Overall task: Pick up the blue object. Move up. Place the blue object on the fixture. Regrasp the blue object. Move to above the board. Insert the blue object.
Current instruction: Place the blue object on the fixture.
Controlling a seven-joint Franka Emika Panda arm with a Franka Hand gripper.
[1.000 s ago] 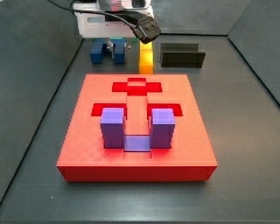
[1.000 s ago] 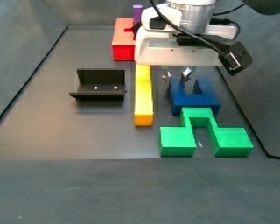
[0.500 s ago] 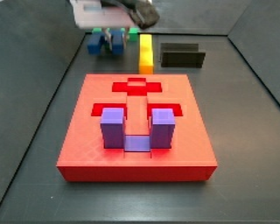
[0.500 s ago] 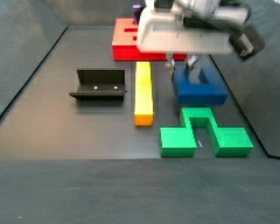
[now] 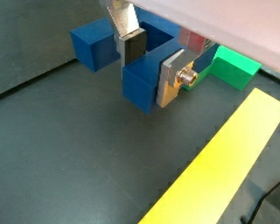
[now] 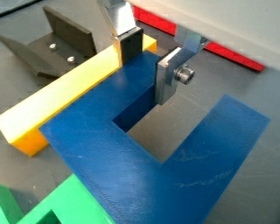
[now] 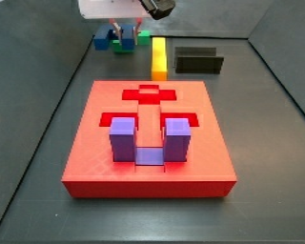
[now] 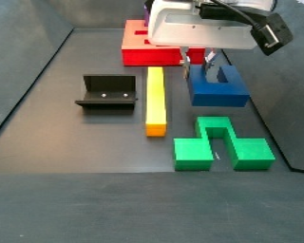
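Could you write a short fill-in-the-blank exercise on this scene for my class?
1. The gripper has its fingers on either side of one prong of the ___ object.
2. The bar between the fixture and the blue object is ___.
3. The lilac block sits in the red ___.
4. The block nearest the blue object is ___.

Missing words: blue; yellow; board; green

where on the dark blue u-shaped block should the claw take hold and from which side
Grip one prong of the dark blue U-shaped plastic block, coming straight down from above. It is held flat above the floor, so its open slot lets one finger drop inside and the other outside. The claw already straddles the prong nearest the yellow bar, jaws closed on it.
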